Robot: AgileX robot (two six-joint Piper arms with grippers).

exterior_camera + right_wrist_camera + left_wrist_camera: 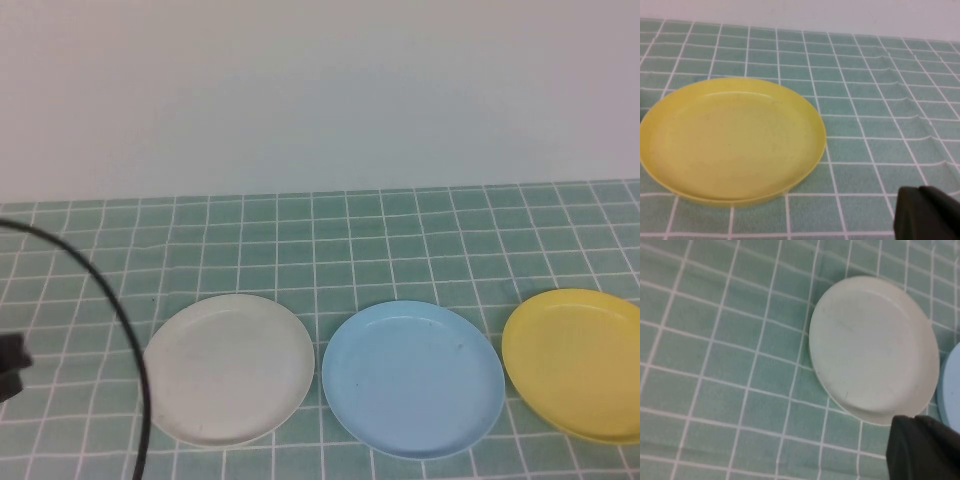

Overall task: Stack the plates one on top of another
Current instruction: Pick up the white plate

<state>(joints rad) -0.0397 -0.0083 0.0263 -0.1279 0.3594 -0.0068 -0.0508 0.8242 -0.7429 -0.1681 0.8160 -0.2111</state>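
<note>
Three plates lie unstacked in one row on the green checked tablecloth [400,230]: white plate [229,368], light blue plate [413,379], yellow plate [580,363]. Left gripper [922,447] raised near the white plate and right gripper [927,214] near the yellow plate, both closed, empty.

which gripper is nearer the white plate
Left. The left gripper, shut, is held well above the table. The right gripper, shut, is by the yellow plate, beyond the blue plate.
</note>
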